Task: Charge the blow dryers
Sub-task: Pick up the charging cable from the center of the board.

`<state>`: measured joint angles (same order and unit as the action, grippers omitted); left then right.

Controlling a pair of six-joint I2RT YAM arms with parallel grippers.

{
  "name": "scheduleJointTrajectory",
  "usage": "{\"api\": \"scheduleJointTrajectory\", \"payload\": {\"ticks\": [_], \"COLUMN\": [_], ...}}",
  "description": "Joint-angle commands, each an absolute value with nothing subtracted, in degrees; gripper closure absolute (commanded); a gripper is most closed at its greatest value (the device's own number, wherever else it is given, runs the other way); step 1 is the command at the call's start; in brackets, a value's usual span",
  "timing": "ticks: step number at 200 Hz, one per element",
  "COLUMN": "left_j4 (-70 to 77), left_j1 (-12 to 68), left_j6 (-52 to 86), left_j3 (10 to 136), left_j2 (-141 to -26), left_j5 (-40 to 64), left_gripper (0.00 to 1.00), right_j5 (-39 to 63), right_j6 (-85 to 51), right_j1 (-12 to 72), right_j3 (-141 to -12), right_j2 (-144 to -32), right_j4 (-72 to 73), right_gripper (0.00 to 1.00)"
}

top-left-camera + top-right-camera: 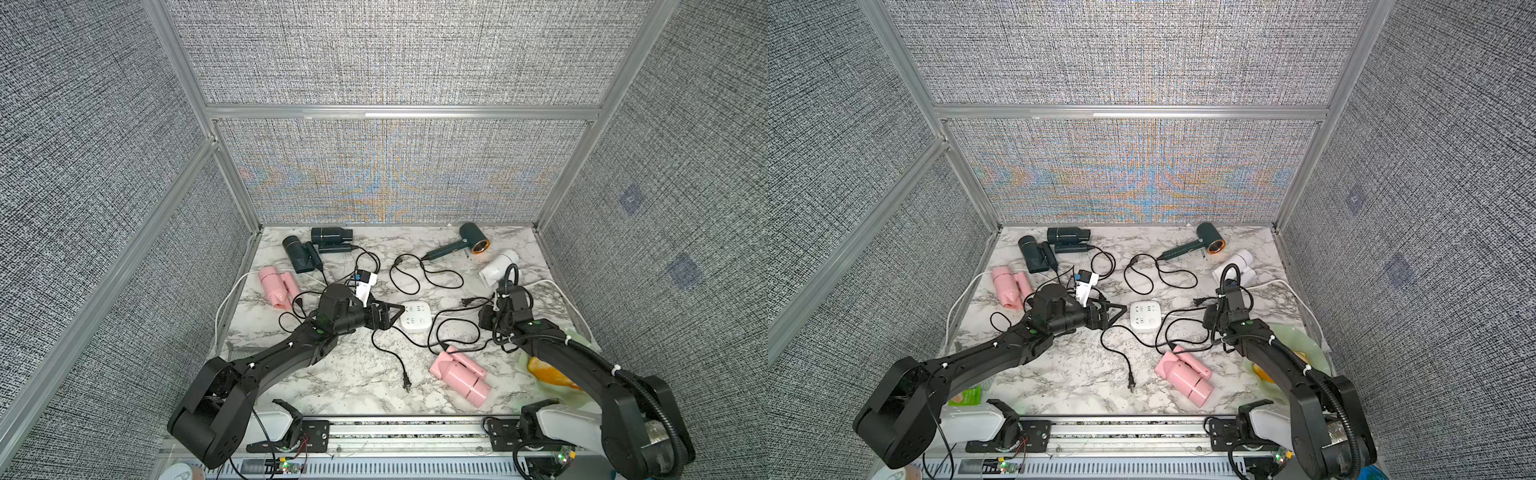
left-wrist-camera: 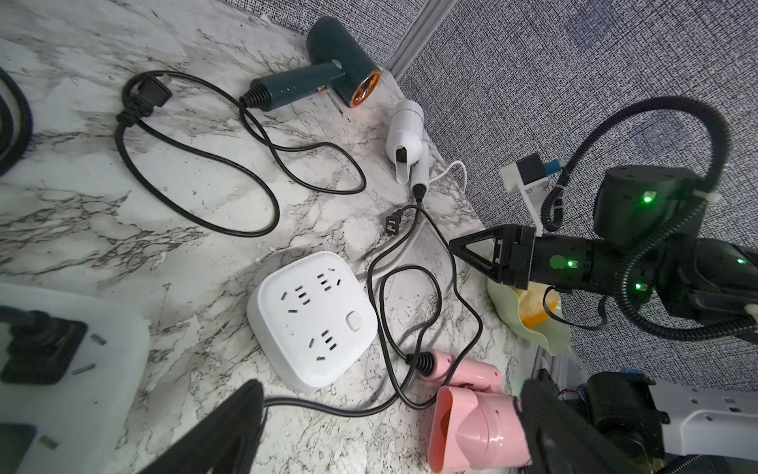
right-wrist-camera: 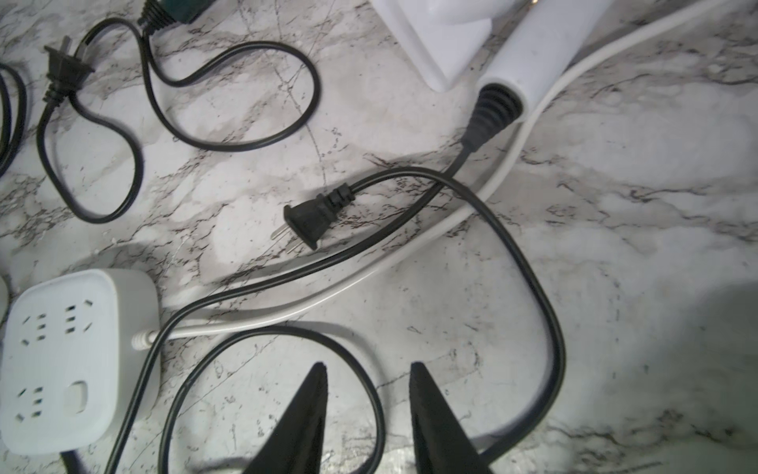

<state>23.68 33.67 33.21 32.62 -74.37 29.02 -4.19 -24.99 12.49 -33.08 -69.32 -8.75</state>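
Six blow dryers lie on the marble table: two dark ones (image 1: 331, 236) (image 1: 297, 253) at the back left, a copper-ringed one (image 1: 473, 241) and a white one (image 1: 498, 268) at the back right, a pink one (image 1: 276, 286) at the left, and another pink one (image 1: 459, 374) at the front. A white socket block (image 1: 415, 316) sits mid-table. My left gripper (image 1: 392, 318) hangs wide open just left of it, holding nothing. My right gripper (image 3: 368, 365) is partly open over a cord loop, a little short of the white dryer's loose plug (image 3: 307, 221).
Black cords loop across the middle of the table, and one loose plug (image 1: 407, 384) lies near the front edge. A second white block (image 2: 61, 361) with a plug in it sits under my left arm. A green dish (image 1: 552, 374) stands under my right arm. Panel walls close in three sides.
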Motion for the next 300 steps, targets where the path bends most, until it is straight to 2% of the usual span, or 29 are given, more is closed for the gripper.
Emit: {"api": "scheduleJointTrajectory", "payload": {"ticks": [1, 57, 154, 300], "left_j4": [23.8, 23.1, 23.8, 25.0], "left_j1": [33.8, 33.9, 34.0, 34.0], "left_j6": [32.4, 32.3, 32.3, 33.1], "left_j3": [33.0, 33.5, 33.1, 31.0], "left_j2": [-74.0, -73.7, -74.1, -73.3], "left_j5": [28.2, 28.0, 28.3, 27.9], "left_gripper": [0.02, 0.02, 0.01, 0.02], "right_j5": [-4.0, -0.5, -6.6, -3.3], "right_j6": [-25.9, -23.8, -24.3, -24.7], "right_j1": [10.4, 5.0, 4.4, 1.3], "right_j3": [-32.9, -34.4, -42.0, -47.2], "right_j2": [-69.8, -75.6, -82.5, -90.9], "right_j4": [-8.8, -6.5, -11.7, -15.5], "right_gripper": [0.63, 0.61, 0.59, 0.55]}}
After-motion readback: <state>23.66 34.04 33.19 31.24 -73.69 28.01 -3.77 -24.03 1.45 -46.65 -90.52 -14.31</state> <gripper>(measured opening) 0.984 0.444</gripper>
